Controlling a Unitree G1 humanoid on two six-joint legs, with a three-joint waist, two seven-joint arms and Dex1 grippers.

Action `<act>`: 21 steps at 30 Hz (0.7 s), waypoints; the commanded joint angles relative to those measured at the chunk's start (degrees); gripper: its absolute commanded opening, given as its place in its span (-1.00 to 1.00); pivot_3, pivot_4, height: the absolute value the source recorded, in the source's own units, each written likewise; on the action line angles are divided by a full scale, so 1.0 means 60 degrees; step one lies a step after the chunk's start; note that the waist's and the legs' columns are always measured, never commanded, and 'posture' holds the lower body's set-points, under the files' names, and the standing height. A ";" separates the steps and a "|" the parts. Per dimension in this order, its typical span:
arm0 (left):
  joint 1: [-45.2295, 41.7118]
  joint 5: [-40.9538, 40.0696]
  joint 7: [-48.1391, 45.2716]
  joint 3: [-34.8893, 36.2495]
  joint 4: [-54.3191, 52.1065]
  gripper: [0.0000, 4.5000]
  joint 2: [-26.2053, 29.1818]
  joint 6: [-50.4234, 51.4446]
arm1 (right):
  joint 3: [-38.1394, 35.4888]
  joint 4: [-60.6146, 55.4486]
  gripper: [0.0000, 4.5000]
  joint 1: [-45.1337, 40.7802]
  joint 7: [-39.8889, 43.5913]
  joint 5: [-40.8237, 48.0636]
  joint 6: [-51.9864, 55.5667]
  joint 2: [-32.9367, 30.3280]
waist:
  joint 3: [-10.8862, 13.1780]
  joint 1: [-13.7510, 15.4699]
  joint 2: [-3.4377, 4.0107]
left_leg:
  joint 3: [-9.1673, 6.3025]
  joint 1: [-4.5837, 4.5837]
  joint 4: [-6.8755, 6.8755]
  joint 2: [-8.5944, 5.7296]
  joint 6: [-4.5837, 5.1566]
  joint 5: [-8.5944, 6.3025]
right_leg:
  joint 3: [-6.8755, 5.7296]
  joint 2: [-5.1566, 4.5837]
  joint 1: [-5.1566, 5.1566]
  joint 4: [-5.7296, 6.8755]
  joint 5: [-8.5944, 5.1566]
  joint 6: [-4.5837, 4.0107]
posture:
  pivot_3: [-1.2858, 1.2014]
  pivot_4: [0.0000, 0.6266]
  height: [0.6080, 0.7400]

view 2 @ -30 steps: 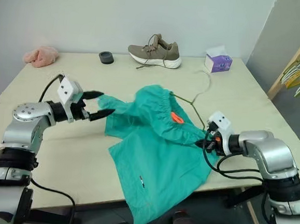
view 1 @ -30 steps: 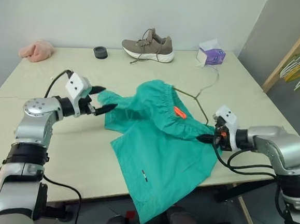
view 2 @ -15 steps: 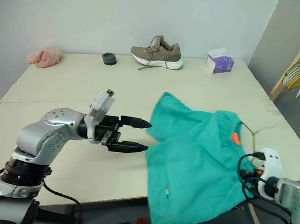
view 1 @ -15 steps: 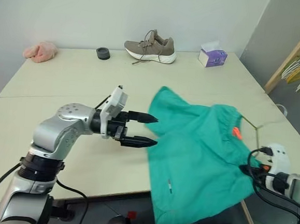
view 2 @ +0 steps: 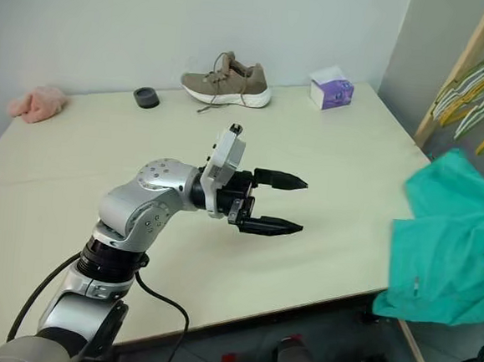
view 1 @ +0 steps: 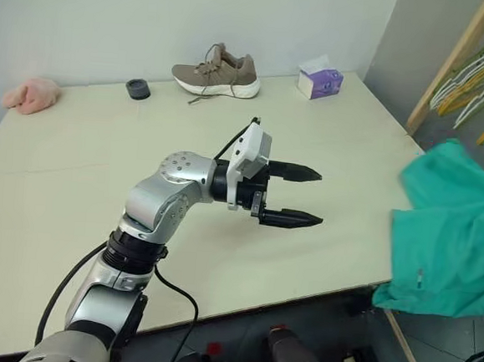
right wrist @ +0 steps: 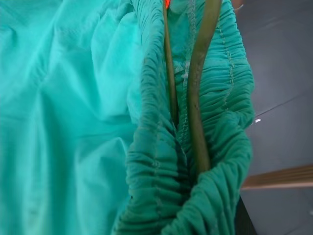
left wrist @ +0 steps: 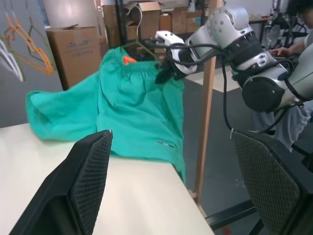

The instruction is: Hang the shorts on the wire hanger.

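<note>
Since a second ago the shorts (view 1: 451, 239) have left the middle of the desk (view 1: 74, 184) and now hang past its right edge, while the left hand (view 1: 306, 196) has swung across from the left side to the middle of the desk. Far off to that hand's rear left, a pink cloth (view 1: 31, 96) lies at the desk's back corner. Behind the hand, along the back edge, sit a small dark round object (view 1: 137, 88), then a tan shoe (view 1: 216, 69), then a purple tissue box (view 1: 319, 81) further right. The left hand itself hovers above the bare desktop with its two black fingers (view 1: 289, 217) spread wide and level, holding nothing and aimed at the shorts, which hang well apart from its tips. In the left wrist view the right hand (left wrist: 164, 74) is pressed together on the gathered waistband, with the shorts draped below it and an orange drawstring (left wrist: 128, 59) showing just beside the pinch. The right wrist view shows the wire hanger (right wrist: 198, 88) as two thin olive strands running into the bunched waistband at that grip, so fabric and wire are pinched together. Beyond the shorts, at the far right, a wooden rack (view 1: 453, 59) carries more hangers (view 1: 472, 77).
</note>
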 commanded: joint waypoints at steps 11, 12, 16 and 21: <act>-0.1664 0.0311 0.0780 0.0120 0.0619 0.82 -0.1068 -0.0684 | 0.1523 0.3508 -1.00 -0.2144 -0.0277 -0.0013 -0.3730 -0.2334 | 0.0088 -0.0471 0.0070 | 0.0063 0.0102 -0.0025 -0.0033 0.0018 -0.0012 | 0.0074 -0.0082 0.0082 -0.0016 -0.0056 0.0081 | -0.28 -0.55 1.00; -0.1764 0.0312 0.0781 0.0126 0.0680 0.82 -0.1114 -0.0749 | 0.1646 0.3679 -1.00 -0.2330 -0.0258 0.0055 -0.3776 -0.2439 | 0.0090 -0.0506 0.0075 | 0.0088 0.0109 -0.0026 -0.0036 0.0029 -0.0019 | 0.0092 -0.0086 0.0082 -0.0016 -0.0060 0.0090 | -0.28 -0.55 1.00; -0.1871 0.0374 0.0678 0.0056 0.0797 0.82 -0.1131 -0.0952 | 0.2058 0.3105 -1.00 -0.2285 0.0096 0.0435 -0.2995 -0.2228 | 0.0103 -0.0730 0.0090 | 0.0153 0.0128 -0.0025 -0.0041 0.0048 -0.0034 | 0.0155 -0.0094 0.0082 -0.0023 -0.0062 0.0127 | -0.29 -0.56 1.00; -0.1763 0.0504 0.0542 -0.0005 0.0854 0.82 -0.1042 -0.1142 | 0.2063 0.1506 -1.00 -0.1335 0.0604 0.0998 -0.1498 -0.1525 | 0.0107 -0.0824 0.0083 | 0.0146 0.0137 -0.0034 -0.0015 0.0014 -0.0023 | 0.0154 -0.0072 0.0082 -0.0020 -0.0067 0.0136 | -0.29 -0.55 1.00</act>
